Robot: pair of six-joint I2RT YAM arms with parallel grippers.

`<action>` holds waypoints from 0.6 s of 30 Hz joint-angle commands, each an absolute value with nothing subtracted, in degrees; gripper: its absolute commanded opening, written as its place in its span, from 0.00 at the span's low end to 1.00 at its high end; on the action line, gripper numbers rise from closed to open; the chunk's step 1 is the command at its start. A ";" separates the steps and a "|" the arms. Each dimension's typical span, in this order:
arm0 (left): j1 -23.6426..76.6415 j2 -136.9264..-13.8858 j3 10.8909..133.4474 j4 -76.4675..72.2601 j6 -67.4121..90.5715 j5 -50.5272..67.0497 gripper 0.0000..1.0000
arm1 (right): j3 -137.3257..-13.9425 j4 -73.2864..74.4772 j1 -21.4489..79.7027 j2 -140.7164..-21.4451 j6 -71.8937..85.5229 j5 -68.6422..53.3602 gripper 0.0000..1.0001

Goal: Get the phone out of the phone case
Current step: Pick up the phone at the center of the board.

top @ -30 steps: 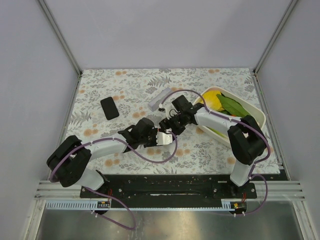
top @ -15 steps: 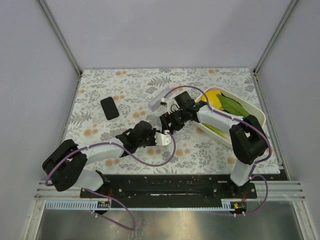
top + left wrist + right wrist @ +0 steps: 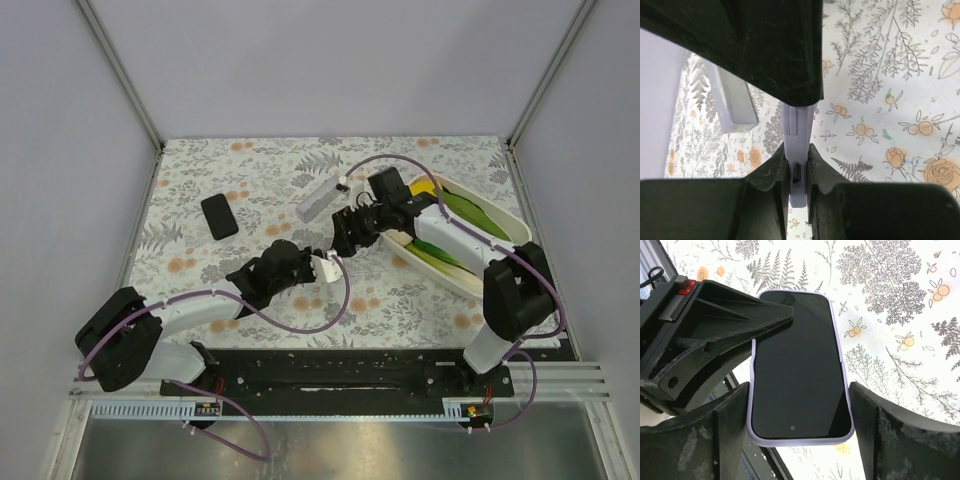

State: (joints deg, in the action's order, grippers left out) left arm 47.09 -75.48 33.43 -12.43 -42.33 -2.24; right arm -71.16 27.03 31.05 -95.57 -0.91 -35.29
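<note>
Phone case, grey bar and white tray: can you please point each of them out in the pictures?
phone case [image 3: 798, 132], left wrist view, on its lilac side edge.
grey bar [image 3: 320, 198], top external view, on the middle of its top face.
white tray [image 3: 452, 281], top external view, on its near wall.

Both arms met at the centre of the overhead frame: the left arm [image 3: 200, 305] stretched low from the lower left, the right arm [image 3: 455, 235] folded back from the lower right. The left gripper [image 3: 798, 172] pinched the end of the phone [image 3: 797, 365]; the right gripper [image 3: 799, 392] clasped its two long sides.
</note>
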 commanded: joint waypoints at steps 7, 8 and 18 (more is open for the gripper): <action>45.61 -73.30 30.85 -13.36 -42.63 -16.44 0.00 | -76.99 37.18 25.40 -89.39 2.46 -33.22 0.98; 45.62 -73.56 30.76 -13.53 -42.71 -16.70 0.00 | -77.08 37.35 25.40 -88.95 2.46 -33.40 0.99; 46.67 -72.51 30.41 -18.63 -43.41 -23.28 0.00 | -80.24 39.28 24.17 -88.77 7.81 -29.09 0.99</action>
State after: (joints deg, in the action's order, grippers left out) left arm 45.63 -74.37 28.71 -10.26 -42.24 -16.34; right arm -75.66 37.41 24.69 -89.36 3.92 -31.73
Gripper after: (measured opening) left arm 0.170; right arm 0.993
